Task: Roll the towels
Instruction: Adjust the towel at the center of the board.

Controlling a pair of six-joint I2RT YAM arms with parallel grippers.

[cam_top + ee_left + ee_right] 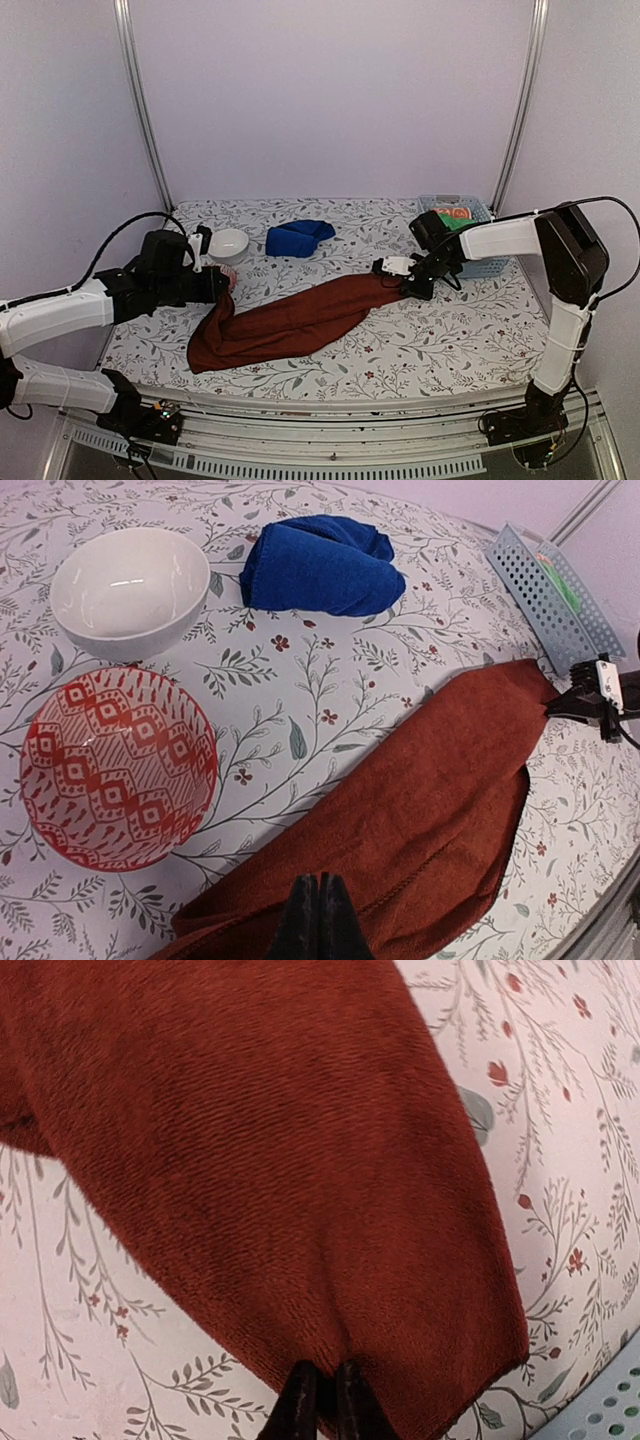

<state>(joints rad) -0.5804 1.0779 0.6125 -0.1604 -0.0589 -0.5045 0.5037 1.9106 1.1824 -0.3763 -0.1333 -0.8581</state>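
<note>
My left claw (318,925) is pinched fully shut, with the near-left end of the red towel (290,322) caught between its tips. In the top view the cloth rises off the table (450,340) to meet it. My right claw (322,1405) is closed down to a sliver on the opposite end, and a fold of the hem is nipped between its fingers. Between the two claws the towel runs diagonally across the table, bunched and twisted along its length instead of flat.

I judge this to be the straightening step, with both ends gripped and no rolling begun. The next move calls for drawing my claws apart until the cloth is taut, lowering it flat, then letting go of one end to start turning it over.

Beyond my left claw stand a red patterned bowl (118,768) and a white bowl (130,590), near enough to snag. The blue towel (298,238) lies crumpled farther back, well apart from the red one. A perforated basket (540,585) sits at the far right.
</note>
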